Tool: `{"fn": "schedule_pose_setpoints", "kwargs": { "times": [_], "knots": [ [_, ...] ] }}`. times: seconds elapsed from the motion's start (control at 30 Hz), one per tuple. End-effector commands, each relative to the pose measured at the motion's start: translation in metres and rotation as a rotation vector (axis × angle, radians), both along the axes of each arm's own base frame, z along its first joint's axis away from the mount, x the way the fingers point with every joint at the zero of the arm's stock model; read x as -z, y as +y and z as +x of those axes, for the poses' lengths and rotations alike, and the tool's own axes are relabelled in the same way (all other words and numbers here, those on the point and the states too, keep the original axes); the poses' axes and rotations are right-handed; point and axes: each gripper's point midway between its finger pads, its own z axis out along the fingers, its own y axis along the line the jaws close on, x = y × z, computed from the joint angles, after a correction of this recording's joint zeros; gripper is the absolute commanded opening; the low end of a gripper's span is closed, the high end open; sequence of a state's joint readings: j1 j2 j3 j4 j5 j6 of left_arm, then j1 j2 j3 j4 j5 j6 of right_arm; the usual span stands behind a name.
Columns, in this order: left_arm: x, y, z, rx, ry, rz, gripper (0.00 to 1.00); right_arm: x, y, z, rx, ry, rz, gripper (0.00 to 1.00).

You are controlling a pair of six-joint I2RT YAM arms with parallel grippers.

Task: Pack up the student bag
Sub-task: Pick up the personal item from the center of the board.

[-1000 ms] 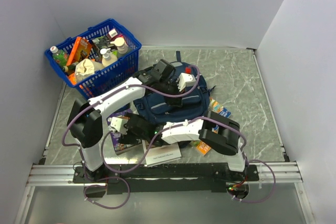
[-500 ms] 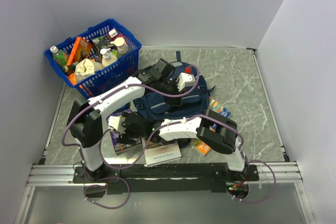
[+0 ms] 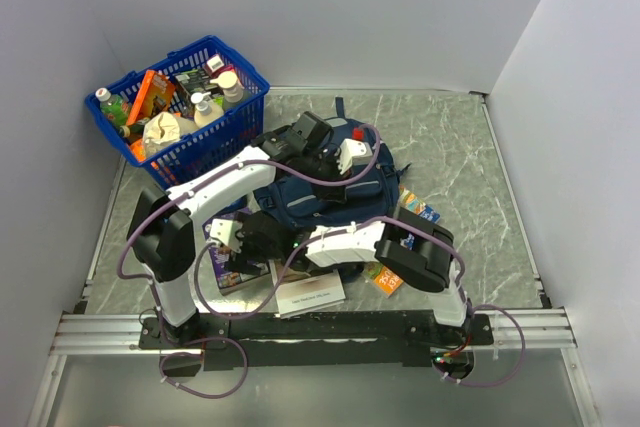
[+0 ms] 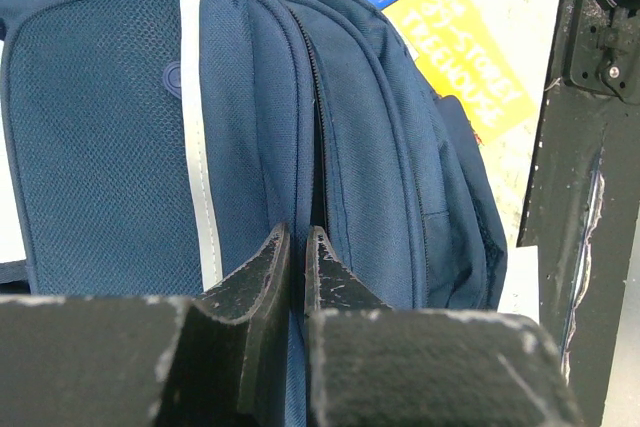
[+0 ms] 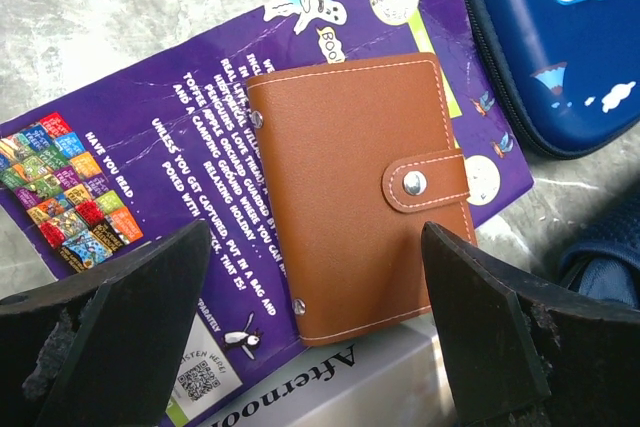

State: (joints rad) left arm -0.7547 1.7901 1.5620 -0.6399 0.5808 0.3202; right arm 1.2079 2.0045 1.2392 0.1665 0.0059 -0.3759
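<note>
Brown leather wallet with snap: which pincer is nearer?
Right. The right pincer is open over the brown leather wallet; the left pincer is away, shut, at the navy fabric backpack.

A blue plastic basket [image 3: 205,145] stands at the upper left of the top view on a grey marbled table [image 3: 450,137], crammed with bottles and packets. In the right wrist view a brown wallet [image 5: 350,197] with a snap tab lies flat on a purple book [image 5: 140,147]. A blue cartoon pencil case [image 5: 560,37] sits at the upper right, touching the book. A white book [image 5: 340,387] sits at the bottom edge. A yellow booklet [image 4: 465,57] lies at the upper right of the left wrist view.
</note>
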Motion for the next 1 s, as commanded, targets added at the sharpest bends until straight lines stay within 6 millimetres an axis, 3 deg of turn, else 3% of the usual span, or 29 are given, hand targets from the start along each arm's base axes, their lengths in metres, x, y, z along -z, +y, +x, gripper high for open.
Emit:
{"fn": "schedule_pose_setpoints", "kwargs": {
  "times": [0.0, 0.2, 0.33, 0.5, 0.7, 0.73, 0.83, 0.87, 0.9, 0.97],
  "knots": [
    [-0.071, -0.006, -0.007, 0.039, -0.108, -0.145, 0.05, 0.032, -0.032, -0.007, 0.006, 0.018, -0.096, 0.94],
    [-0.090, 0.002, -0.001, 0.022, -0.125, -0.163, 0.05, 0.024, -0.033, -0.008, 0.005, 0.011, -0.076, 0.94],
    [-0.098, 0.007, 0.004, -0.007, -0.128, -0.178, 0.05, -0.012, -0.034, -0.008, 0.007, -0.022, 0.009, 0.94],
    [-0.105, 0.009, 0.010, -0.023, -0.133, -0.186, 0.07, -0.039, -0.025, -0.004, 0.009, -0.050, 0.084, 0.94],
    [-0.089, 0.007, 0.009, -0.009, -0.093, -0.161, 0.07, -0.033, -0.020, 0.032, 0.070, -0.041, 0.054, 0.94],
    [-0.091, 0.007, 0.009, -0.007, -0.095, -0.167, 0.07, -0.026, -0.021, 0.036, 0.076, -0.033, 0.035, 1.00],
    [-0.089, 0.004, 0.010, -0.007, -0.093, -0.174, 0.08, -0.028, -0.018, 0.048, 0.098, -0.038, 0.036, 1.00],
    [-0.089, 0.004, 0.011, -0.007, -0.093, -0.172, 0.08, -0.026, -0.010, 0.034, 0.302, 0.258, 0.182, 1.00],
    [-0.089, 0.002, 0.013, -0.002, -0.097, -0.171, 0.08, -0.026, -0.011, 0.037, 0.186, 0.151, 0.125, 1.00],
    [-0.087, 0.002, 0.013, 0.005, -0.092, -0.164, 0.08, -0.022, -0.008, 0.033, 0.156, 0.180, 0.113, 1.00]
  ]
}}
